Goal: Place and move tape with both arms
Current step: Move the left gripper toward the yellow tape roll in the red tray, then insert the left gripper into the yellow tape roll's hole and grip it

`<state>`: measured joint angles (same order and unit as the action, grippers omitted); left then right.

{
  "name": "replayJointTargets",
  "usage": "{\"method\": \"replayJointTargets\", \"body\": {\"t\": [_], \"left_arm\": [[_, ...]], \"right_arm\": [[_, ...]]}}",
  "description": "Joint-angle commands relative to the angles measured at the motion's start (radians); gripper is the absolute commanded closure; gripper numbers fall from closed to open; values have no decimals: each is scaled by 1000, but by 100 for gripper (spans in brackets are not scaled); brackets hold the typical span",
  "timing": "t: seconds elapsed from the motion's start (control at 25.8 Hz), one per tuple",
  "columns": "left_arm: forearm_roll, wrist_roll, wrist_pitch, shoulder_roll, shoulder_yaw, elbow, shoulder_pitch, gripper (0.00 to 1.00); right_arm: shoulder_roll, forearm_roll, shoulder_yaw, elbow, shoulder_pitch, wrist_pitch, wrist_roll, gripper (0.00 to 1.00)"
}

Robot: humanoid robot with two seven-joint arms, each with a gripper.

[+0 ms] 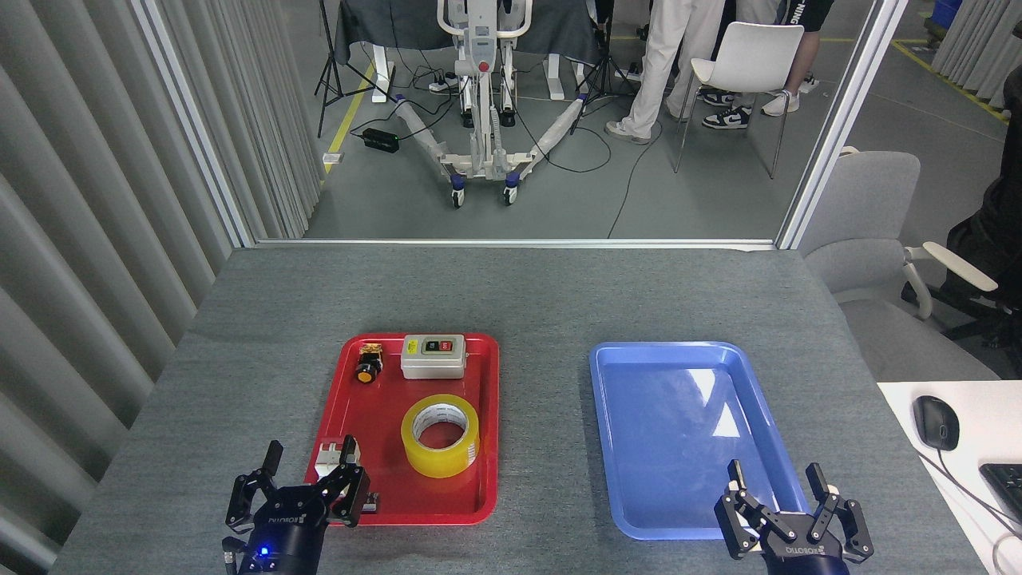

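Yellow tape (pixel 440 436) lies near red tray's (pixel 351 383) right edge.

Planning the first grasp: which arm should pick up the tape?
Left. The tape lies in the red tray, just ahead-right of the open left gripper. The right gripper hovers over the blue tray.

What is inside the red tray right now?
In the red tray: tape, grey switch box, yellow push button, and a white part partly covered by the left claw.
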<state>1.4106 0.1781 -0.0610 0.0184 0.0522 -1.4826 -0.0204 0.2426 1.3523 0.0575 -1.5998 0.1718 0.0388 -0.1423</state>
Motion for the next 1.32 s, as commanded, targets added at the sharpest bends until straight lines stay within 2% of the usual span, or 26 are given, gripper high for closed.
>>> {"method": "replayJointTargets", "body": {"t": [0.0, 0.81, 1.01, 1.12, 1.28], "left_arm": [[-2, 0, 0, -2, 0, 2, -3, 0], [-22, -5, 0, 0, -11, -19, 7, 0], [-18, -23, 18, 6, -41, 2, 47, 0], [-18, -72, 86, 8, -103, 31, 96, 0], [-32, -265, 247, 8, -189, 77, 201, 0]], "right_arm": [[1, -1, 5, 0, 2, 1, 0, 0], [0, -4, 25, -2, 5, 20, -40, 0], [-2, -2, 27, 0, 5, 20, -42, 0], [-2, -4, 27, -2, 8, 20, -40, 0], [0, -1, 25, 1, 8, 18, -34, 0]]}}
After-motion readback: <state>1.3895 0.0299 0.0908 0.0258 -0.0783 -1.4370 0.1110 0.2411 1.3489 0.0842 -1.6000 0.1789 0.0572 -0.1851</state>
